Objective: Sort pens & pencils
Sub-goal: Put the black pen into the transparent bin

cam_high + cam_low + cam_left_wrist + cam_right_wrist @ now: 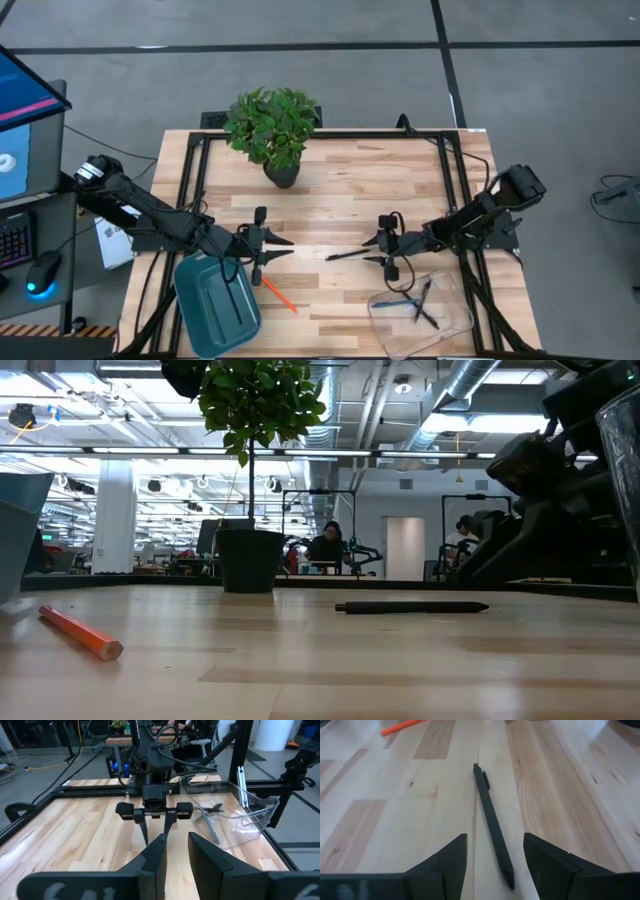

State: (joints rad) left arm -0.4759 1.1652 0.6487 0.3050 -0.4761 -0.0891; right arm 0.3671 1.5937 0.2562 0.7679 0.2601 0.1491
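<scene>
One black pen (492, 822) lies between the right gripper's (495, 854) wide jaws; left gripper (282, 247) opposite, narrowly parted.

Grey floor (300, 60) with dark seams, exposed ceiling ducts (470, 385), strip lights, seated person (328, 548) beyond

Overhead and table-level views share the black pen (345, 255), closest in the right wrist view

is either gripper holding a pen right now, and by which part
Nothing is held. The right gripper is open astride the black pen lying on the table; the left gripper is open, empty.
</scene>
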